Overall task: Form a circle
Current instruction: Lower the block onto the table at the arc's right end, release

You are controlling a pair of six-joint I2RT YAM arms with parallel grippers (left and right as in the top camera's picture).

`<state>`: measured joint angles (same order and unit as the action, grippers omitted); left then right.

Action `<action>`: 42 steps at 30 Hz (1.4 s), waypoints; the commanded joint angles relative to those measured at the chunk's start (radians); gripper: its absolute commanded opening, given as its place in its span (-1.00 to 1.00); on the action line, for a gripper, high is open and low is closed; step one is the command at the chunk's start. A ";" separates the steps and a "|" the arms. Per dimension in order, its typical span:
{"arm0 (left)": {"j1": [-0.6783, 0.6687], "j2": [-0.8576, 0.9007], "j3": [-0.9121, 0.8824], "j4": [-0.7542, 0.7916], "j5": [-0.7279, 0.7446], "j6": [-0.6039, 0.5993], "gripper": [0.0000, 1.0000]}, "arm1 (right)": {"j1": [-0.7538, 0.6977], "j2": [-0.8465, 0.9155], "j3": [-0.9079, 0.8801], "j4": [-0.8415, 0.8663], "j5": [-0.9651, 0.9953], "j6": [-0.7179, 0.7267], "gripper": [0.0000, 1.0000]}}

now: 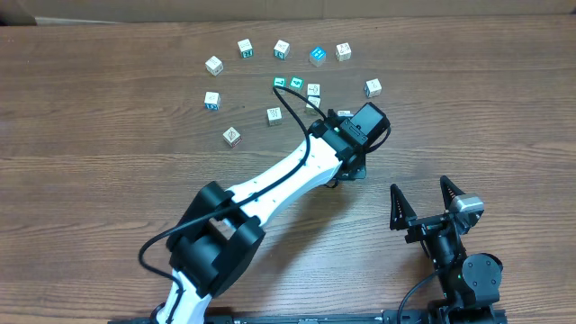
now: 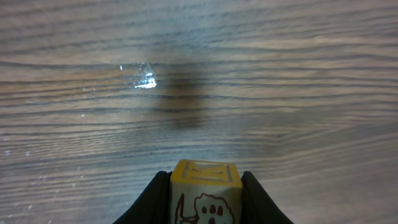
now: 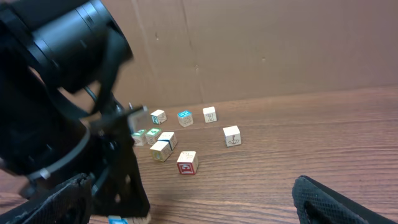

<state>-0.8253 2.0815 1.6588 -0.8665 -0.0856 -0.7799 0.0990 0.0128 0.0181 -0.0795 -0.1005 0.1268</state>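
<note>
Toward the table's [image 1: 90, 180] middle, our left gripper [image 2: 206, 178] pinches a cube [image 2: 207, 200]; set down askew, it could scatter the neighbouring cubes [image 1: 274, 114]; our right gripper [image 1: 418, 185] stands spread wide

Little white cubes [image 1: 245, 48] with coloured pictures lie in a loose, unfinished ring. Four of them huddle inside it. One yellow-topped cube [image 2: 206, 173] sits upright, pinched in my left claw [image 2: 206, 186].

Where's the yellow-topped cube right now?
Left wrist view, bottom centre: the yellow-topped cube sits pinched between the left gripper's fingers, with bare wooden table ahead of it.
</note>
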 commanded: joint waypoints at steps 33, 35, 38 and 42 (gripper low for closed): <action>0.000 0.066 -0.008 0.009 0.000 -0.002 -0.91 | -0.002 -0.010 -0.010 0.004 0.002 0.002 1.00; 0.000 0.066 -0.008 0.007 0.000 -0.002 -0.90 | -0.002 -0.010 -0.010 0.004 0.002 0.002 1.00; 0.000 0.066 -0.008 0.007 0.000 -0.002 -0.91 | -0.002 -0.010 -0.010 0.004 0.002 0.002 1.00; 0.000 0.067 -0.008 0.004 0.000 -0.002 -0.90 | -0.002 -0.010 -0.010 0.004 0.002 0.002 1.00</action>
<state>-0.8249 2.1387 1.6554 -0.8570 -0.0830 -0.7795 0.0986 0.0128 0.0181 -0.0799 -0.1005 0.1268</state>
